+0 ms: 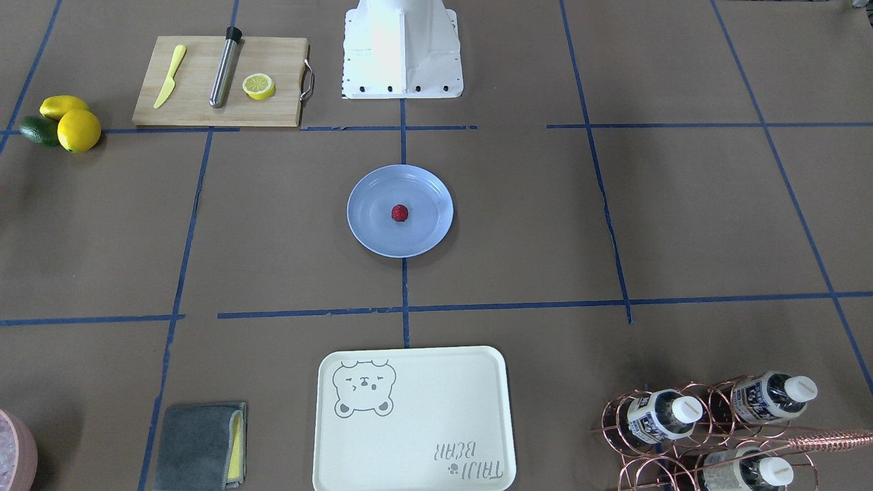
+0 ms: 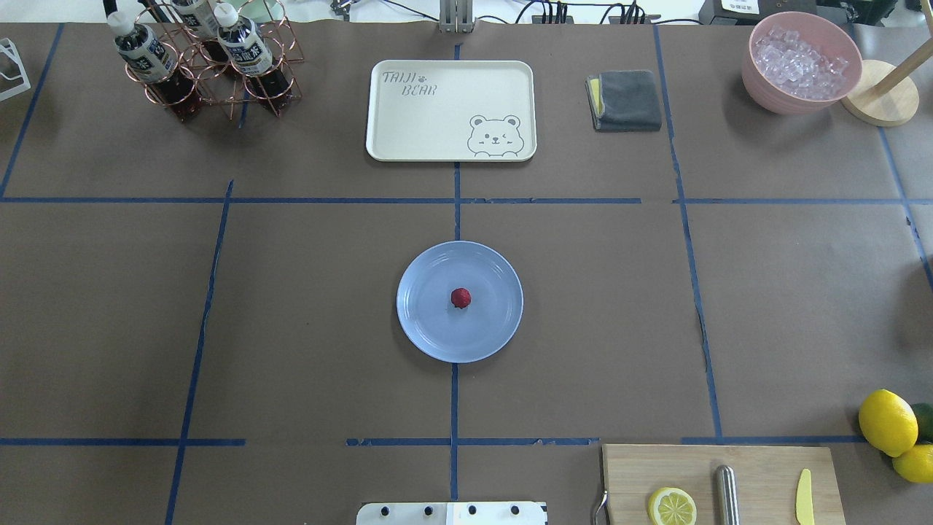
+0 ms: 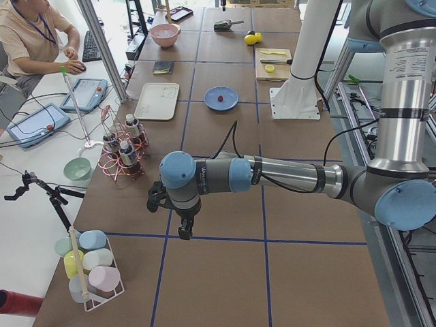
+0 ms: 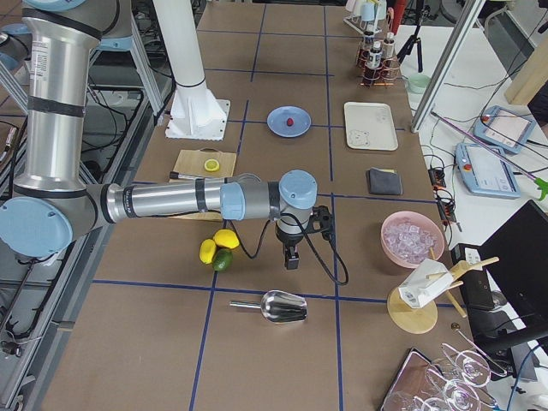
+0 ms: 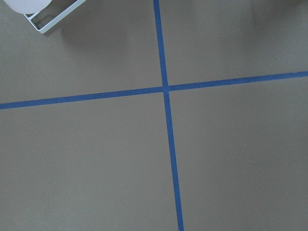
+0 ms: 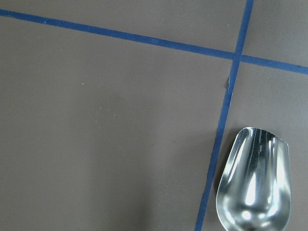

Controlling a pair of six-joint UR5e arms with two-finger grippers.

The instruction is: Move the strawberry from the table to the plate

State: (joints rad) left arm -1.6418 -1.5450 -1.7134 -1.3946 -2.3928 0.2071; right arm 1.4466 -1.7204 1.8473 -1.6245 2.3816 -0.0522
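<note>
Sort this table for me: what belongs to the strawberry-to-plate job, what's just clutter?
Job: small dark-red strawberry, already lying on the round pale-blue plate; brown paper-covered table.

Clutter: cream bear-print tray; wooden cutting board; yellow lemons; grey folded cloth; pink bowl of ice; copper wire bottle rack; shiny steel scoop.

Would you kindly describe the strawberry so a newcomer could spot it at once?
On the brown-paper table, find the round pale-blue plate at the middle. The strawberry lies at its centre: small, dark red, far smaller than the yellow lemons near the cutting board.
</note>
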